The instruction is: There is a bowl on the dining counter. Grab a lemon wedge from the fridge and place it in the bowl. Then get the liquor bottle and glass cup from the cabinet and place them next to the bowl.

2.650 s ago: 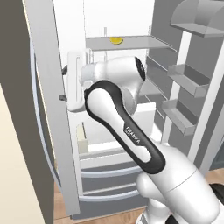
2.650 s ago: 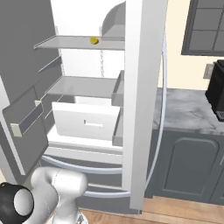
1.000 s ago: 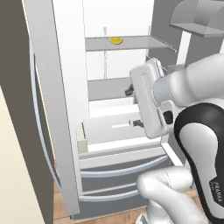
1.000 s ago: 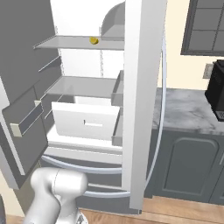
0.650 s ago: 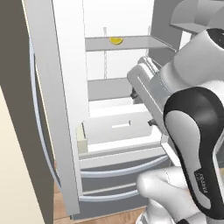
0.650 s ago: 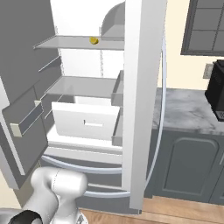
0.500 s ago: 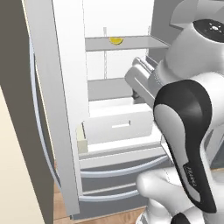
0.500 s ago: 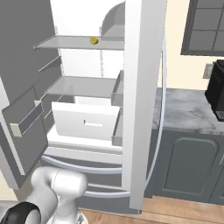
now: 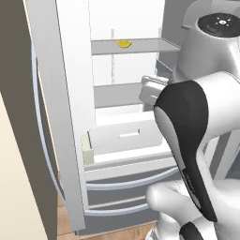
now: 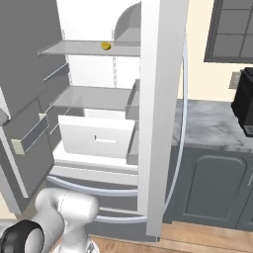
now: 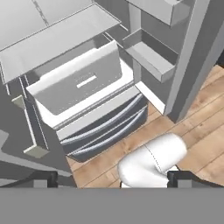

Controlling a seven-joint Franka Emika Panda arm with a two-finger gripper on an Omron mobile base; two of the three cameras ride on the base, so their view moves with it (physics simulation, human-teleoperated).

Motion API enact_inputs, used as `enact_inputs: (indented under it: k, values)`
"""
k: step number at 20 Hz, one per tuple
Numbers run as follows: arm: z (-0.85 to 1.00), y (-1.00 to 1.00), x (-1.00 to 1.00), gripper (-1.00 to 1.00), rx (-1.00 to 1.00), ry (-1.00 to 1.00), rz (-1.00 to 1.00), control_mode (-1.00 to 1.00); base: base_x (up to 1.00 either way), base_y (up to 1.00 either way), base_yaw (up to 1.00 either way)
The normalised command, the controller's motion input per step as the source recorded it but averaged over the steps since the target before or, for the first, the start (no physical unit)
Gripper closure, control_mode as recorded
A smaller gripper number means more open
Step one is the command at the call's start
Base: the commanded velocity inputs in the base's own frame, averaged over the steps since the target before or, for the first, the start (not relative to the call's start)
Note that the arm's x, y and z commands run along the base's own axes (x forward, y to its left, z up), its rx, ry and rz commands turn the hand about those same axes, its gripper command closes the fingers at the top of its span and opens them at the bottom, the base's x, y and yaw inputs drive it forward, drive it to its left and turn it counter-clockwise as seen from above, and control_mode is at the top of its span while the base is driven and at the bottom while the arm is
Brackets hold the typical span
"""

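I see 2 grey glass shelves (image 10: 94,98) stacked inside the open white compartment. Below them sits a white pull-out drawer with a slot handle (image 9: 123,137), pushed in. A curved pale-blue door handle (image 10: 180,133) runs down the door edge. To the right, a grey marbled countertop (image 10: 210,123) tops a dark grey panelled cabinet door (image 10: 210,190). Light wooden floorboards (image 11: 192,118) lie beneath.

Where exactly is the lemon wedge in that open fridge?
Look into the open fridge and find its top shelf. The lemon wedge lies on that shelf toward the back, a small yellow piece, the one spot of colour among white and grey shelves and drawers.
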Motion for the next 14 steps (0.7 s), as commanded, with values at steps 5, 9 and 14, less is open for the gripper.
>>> enact_inputs:
  k: [5,9,14]
  values:
    - [-0.45,-0.25,-0.57,-1.0,-0.14,-0.35,0.22,-1.0,0.0,0.0,0.0]
    - [-0.12,-0.41,0.04,-1.0,0.07,-0.32,0.31,-1.0,0.0,0.0,0.0]
    - [-0.03,-0.21,0.56,-1.0,0.07,-0.06,0.27,-1.0,0.0,0.0,0.0]
